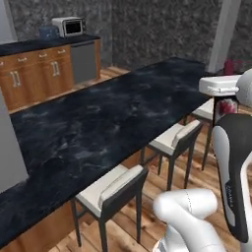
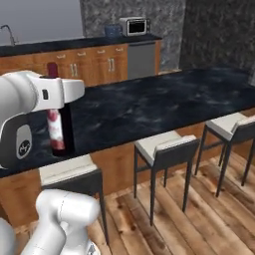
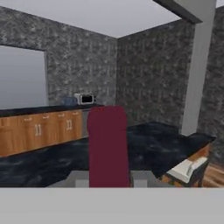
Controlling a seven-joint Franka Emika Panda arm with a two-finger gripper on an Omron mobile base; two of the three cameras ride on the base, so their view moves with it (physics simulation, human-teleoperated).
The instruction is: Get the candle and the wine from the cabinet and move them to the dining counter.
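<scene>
Both base views look forward and down from behind the arm, sharing the dining counter (image 1: 98, 128) and its stools (image 2: 162, 147). The hand view looks level along that counter, close behind the wine (image 3: 108, 146) neck.

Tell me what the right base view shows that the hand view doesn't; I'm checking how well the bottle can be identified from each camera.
Right base view alone: the wine with its red-pink label and dark body, upright by the dining counter edge, plus three stools and a sink tap at far left. Hand view alone: the bottle's dark red neck top seen close between the gripper fingers, the ceiling, and a grey pillar. Both share the counter, wooden base cabinets and toaster oven.
</scene>
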